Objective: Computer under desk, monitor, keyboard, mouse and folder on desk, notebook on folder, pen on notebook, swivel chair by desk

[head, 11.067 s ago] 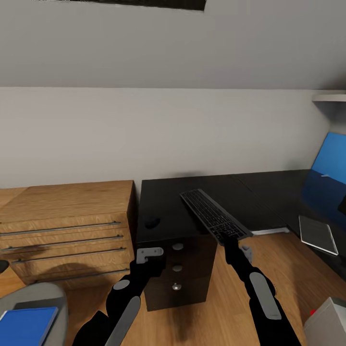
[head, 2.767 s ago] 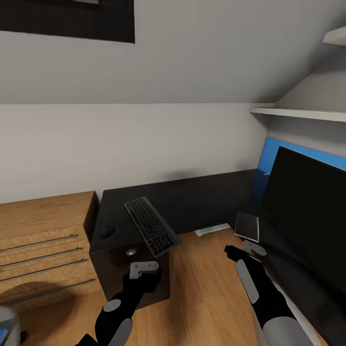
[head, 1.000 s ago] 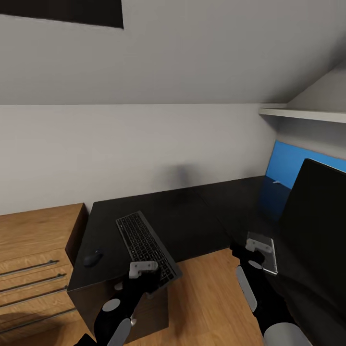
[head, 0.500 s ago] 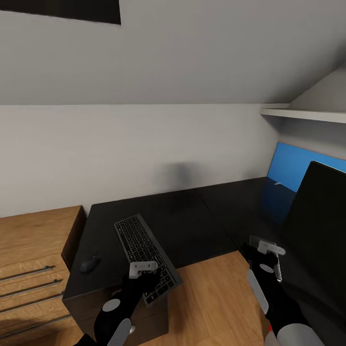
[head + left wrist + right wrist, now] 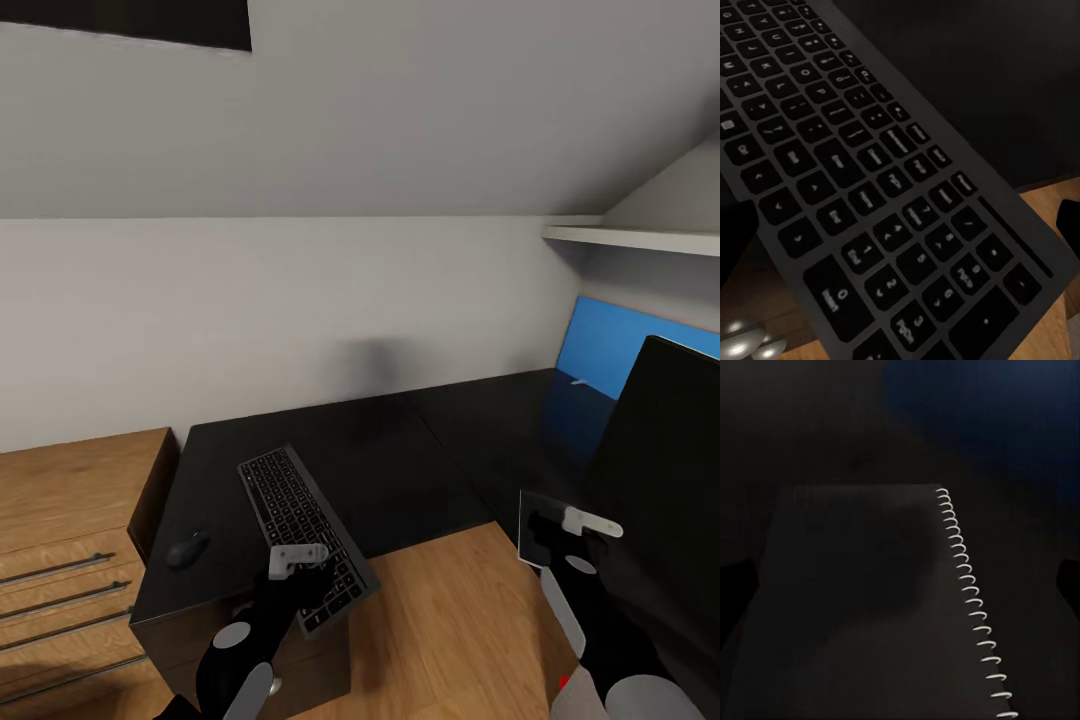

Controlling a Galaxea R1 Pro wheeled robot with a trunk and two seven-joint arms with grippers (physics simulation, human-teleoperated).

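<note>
— Where was the keyboard [image 5: 303,530]?
— On the black surface [image 5: 400,450], its near end overhanging the edge, mouse [image 5: 187,548] beside it.
— And the pincers?
— Left pincer [image 5: 297,560] hung over that end, right pincer [image 5: 590,524] above a spiral notebook [image 5: 877,607]; their spread I couldn't tell.

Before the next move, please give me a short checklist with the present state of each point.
1. keyboard fully on the desk: not ok, its near end overhangs the edge.
2. left gripper at the keyboard's near end: ok; grip cannot tell.
3. mouse on desk beside keyboard: ok.
4. right gripper over the notebook: ok; grip cannot tell.
5. monitor on desk: ok.
</note>
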